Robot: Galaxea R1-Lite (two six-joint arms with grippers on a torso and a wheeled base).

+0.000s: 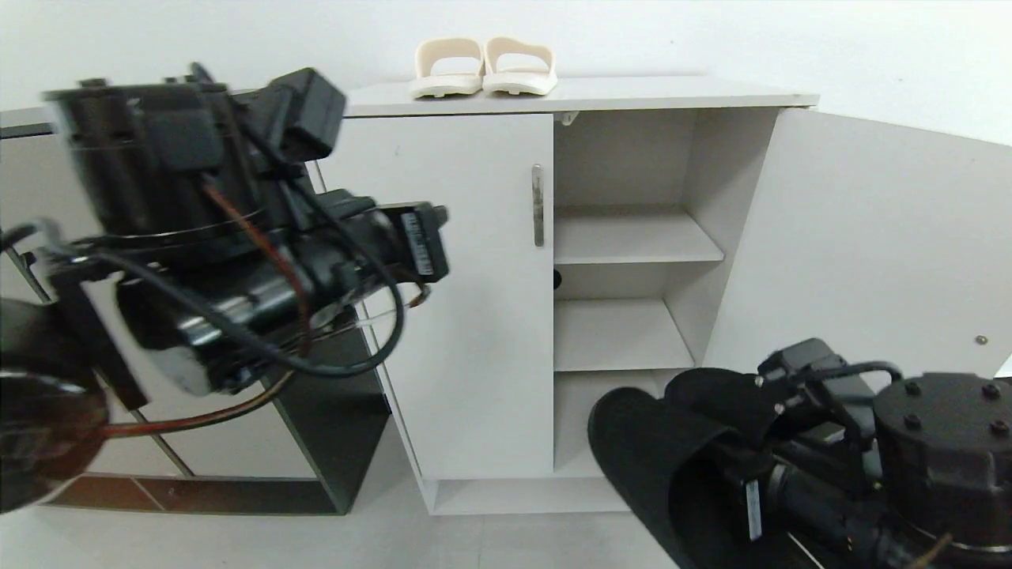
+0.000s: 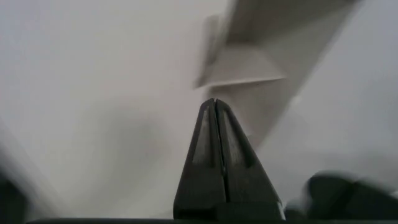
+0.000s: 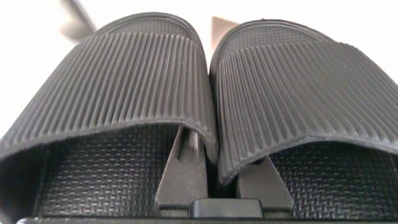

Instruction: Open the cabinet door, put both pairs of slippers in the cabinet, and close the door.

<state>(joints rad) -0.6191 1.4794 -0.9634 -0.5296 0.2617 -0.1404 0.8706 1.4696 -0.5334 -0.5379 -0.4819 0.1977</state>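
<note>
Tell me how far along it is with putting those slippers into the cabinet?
Done: the right-hand door of the white cabinet stands open, its shelves bare. In hand: the right gripper clamps the pair of black ribbed rubber slippers low before the open side. Left: shelving them, fetching the cream slide slippers from the cabinet top, closing the door. The left gripper is shut on nothing.

- Setting: a home-style entryway, possibly a mock-up room.
- White shoe cabinet (image 1: 474, 356) with bare inner shelves (image 1: 632, 237), set against a plain white wall (image 1: 711, 39).
- Pair of cream slippers (image 1: 484, 67) on the cabinet top; pale smooth floor (image 1: 474, 545).
</note>
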